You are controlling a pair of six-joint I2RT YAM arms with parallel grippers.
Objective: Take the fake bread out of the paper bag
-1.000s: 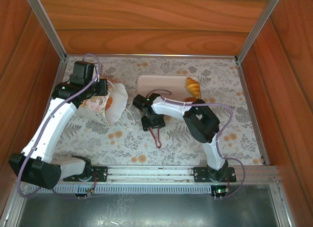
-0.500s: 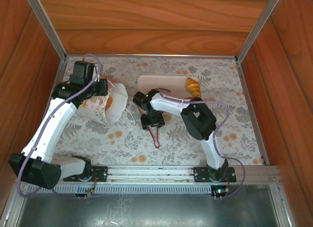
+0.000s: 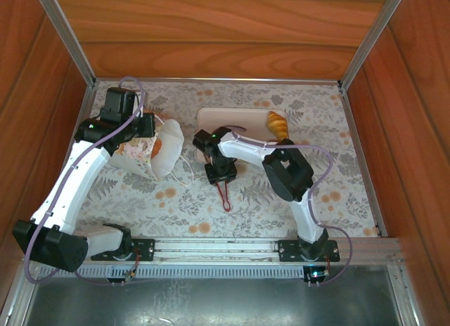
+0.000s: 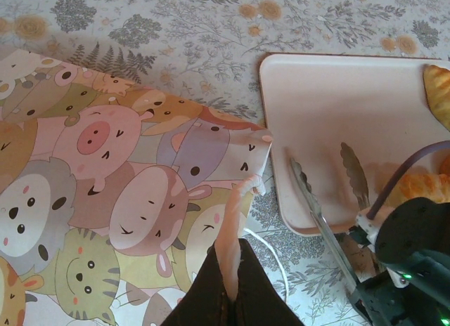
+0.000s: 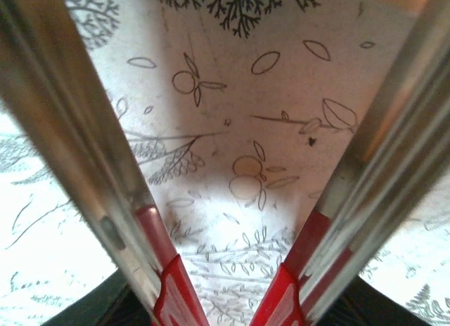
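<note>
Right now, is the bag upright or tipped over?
Tipped over. The bag lies on its side, its mouth facing the tray, with the left gripper pinching its rim.

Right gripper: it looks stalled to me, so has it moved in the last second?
Yes, slightly. In the top view the right gripper, holding metal red-handled tongs, has crept toward the near edge of the beige rectangular tray.
</note>
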